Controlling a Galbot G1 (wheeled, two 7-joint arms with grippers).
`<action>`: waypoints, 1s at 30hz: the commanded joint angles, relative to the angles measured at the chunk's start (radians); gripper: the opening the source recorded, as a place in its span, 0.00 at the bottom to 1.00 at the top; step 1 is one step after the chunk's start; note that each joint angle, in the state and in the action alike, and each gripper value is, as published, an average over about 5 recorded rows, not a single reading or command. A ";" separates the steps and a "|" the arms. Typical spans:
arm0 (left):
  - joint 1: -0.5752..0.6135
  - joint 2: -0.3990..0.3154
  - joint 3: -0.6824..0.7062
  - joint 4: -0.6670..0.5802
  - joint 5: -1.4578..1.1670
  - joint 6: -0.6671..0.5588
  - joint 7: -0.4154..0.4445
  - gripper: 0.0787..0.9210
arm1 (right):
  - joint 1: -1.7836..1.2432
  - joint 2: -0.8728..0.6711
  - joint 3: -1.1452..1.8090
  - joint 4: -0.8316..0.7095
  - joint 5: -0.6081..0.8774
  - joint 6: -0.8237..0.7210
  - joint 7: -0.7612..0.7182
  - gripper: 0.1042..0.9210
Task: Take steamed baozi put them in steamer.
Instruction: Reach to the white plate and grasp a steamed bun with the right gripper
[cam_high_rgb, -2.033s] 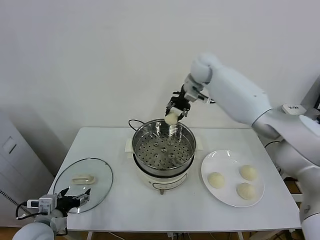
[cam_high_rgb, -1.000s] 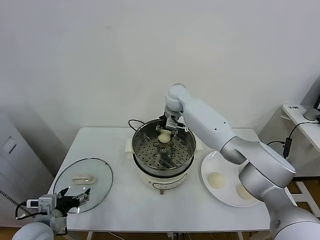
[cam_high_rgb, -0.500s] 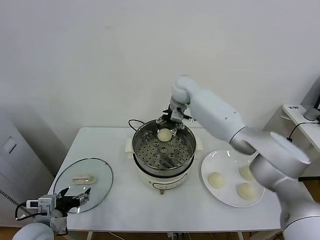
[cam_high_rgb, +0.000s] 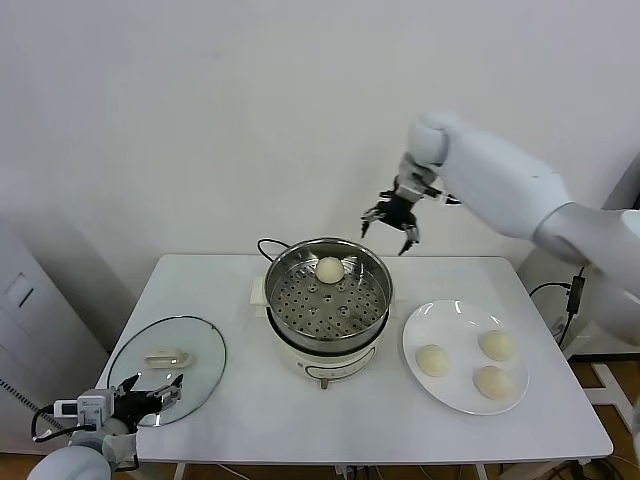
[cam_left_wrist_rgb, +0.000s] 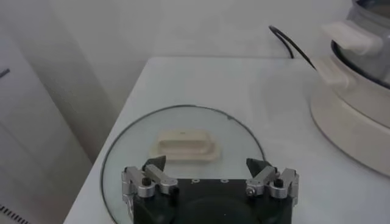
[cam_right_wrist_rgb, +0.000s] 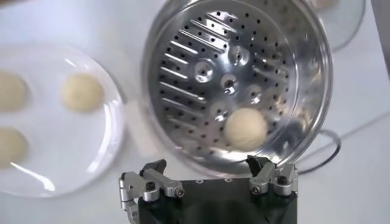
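Baozi (cam_high_rgb: 330, 268) inside steamer (cam_high_rgb: 375, 300)

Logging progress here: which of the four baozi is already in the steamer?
The lone baozi on the perforated tray at the back of the steamer; the other three baozi lie on the white plate.

Steamer (cam_high_rgb: 328, 305): round shiny steel pot w/ perforated tray, on cream base, upright, lid off. One baozi (cam_high_rgb: 330, 268), smooth cream-white dome, on tray near steamer's rear wall. Three more baozi (cam_high_rgb: 432, 359) (cam_high_rgb: 497, 344) (cam_high_rgb: 492, 381) just right of steamer, apart.
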 joint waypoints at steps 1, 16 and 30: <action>0.004 -0.002 -0.001 -0.006 0.001 -0.001 -0.002 0.88 | 0.066 -0.251 -0.239 0.236 0.278 -0.512 0.038 0.88; 0.003 -0.014 0.005 -0.021 0.009 0.011 -0.015 0.88 | -0.132 -0.406 -0.180 0.397 0.197 -0.622 0.171 0.88; 0.003 -0.018 0.007 -0.023 0.011 0.017 -0.021 0.88 | -0.392 -0.329 0.023 0.330 0.012 -0.621 0.244 0.88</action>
